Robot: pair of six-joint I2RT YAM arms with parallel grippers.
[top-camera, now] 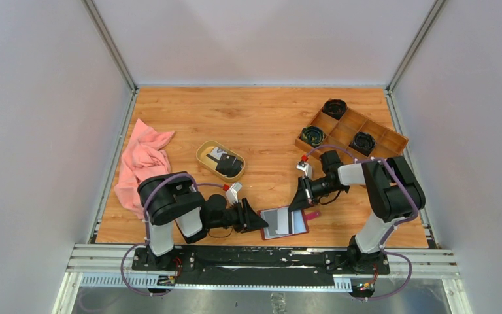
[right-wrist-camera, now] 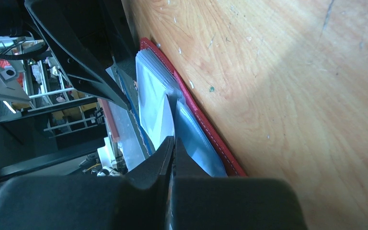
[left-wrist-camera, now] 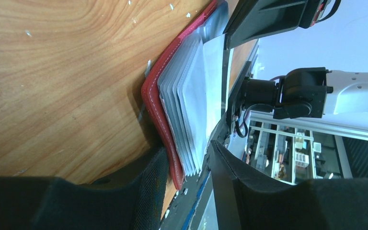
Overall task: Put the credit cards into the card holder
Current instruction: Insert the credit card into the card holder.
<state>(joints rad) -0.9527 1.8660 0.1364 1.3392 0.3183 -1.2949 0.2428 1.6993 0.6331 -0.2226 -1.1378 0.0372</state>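
Forcing the right jaws' pinched credit card (right-wrist-camera: 174, 115) could buckle pockets; your left jaws clamp the card holder (top-camera: 281, 224).

The left arm (top-camera: 167, 199) and right arm (top-camera: 392, 190) look alike, with bulky rounded black joint housings joined by white tube links. A thin purple cable (top-camera: 125, 261) loops out at each base and runs along the links. Near each wrist sits a pale grey block (top-camera: 234, 192) with a small red mark. The left fingers (left-wrist-camera: 146, 191) are matte black wedges, one faced with fine mesh. The right fingers (right-wrist-camera: 148, 167) are smooth black and taper to thin tips.
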